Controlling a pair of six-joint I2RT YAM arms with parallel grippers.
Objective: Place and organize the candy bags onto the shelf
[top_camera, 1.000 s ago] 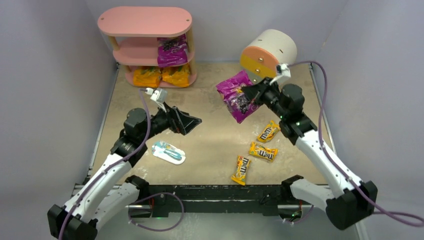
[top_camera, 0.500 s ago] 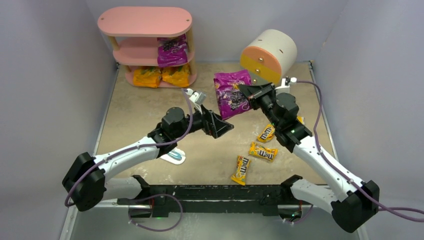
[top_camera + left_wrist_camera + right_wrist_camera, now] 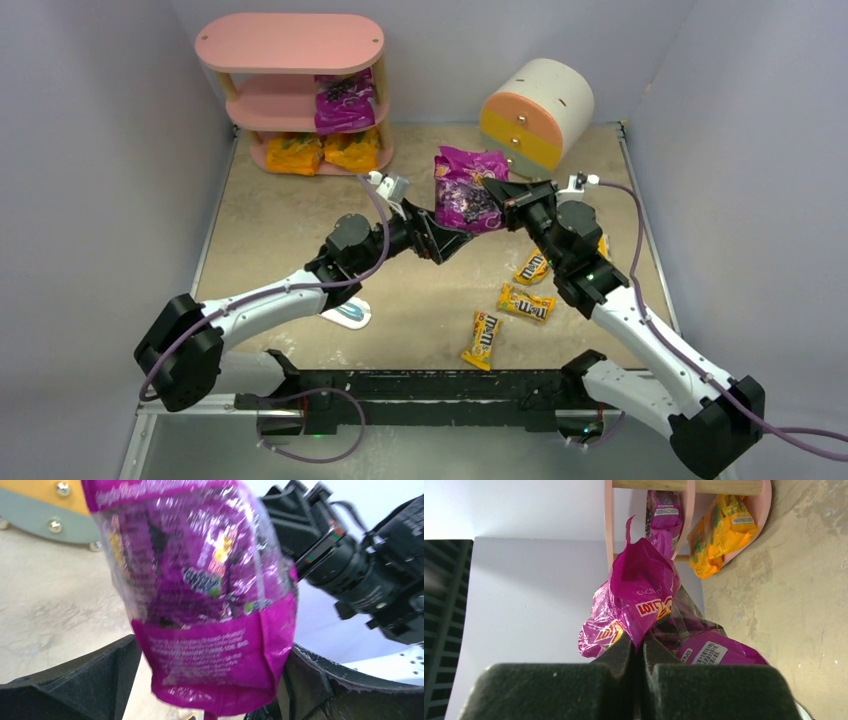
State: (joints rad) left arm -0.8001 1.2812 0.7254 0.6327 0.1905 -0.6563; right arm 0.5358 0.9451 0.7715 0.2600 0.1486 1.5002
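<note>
While held aloft, purple bag [image 3: 462, 190] runs — near-to-far.

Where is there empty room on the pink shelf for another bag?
The shelf's top board is bare. The middle board is free left of the purple bag. The bottom board is crowded: two orange bags fill it.

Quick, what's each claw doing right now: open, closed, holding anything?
Left claw: open, straddling one end of the purple candy bag, not gripping it.
Right claw: closed on the purple candy bag.
</note>
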